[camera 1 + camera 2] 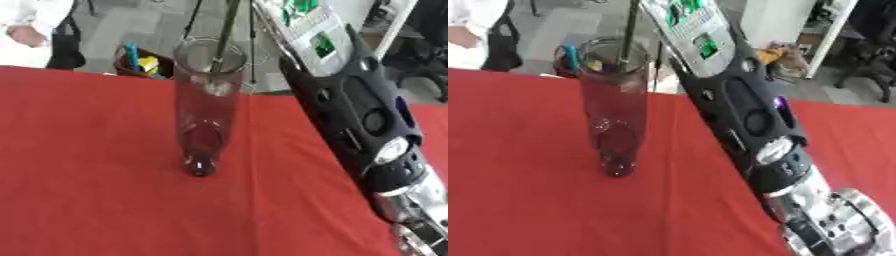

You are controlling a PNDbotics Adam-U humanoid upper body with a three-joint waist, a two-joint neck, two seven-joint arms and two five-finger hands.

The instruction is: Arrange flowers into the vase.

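Observation:
A tall clear glass vase [208, 107] stands upright on the red tablecloth [87, 165], near the table's far edge. A thin green stem [227, 30] comes down from the top edge and its lower end sits inside the vase's mouth; no bloom is in view. My right arm [750, 115], black with silver joints, rises from the lower right corner to the top edge, just right of the vase. Only the white and green back of my right hand [684, 22] shows there, above the vase; its grip on the stem lies beyond the top edge. My left hand is out of sight.
Behind the table's far edge stands a dark bin [138, 62] holding blue and yellow things. A person in white [31, 27] stands at the far left, away from the vase. Thin black stand legs [254, 45] rise behind the vase.

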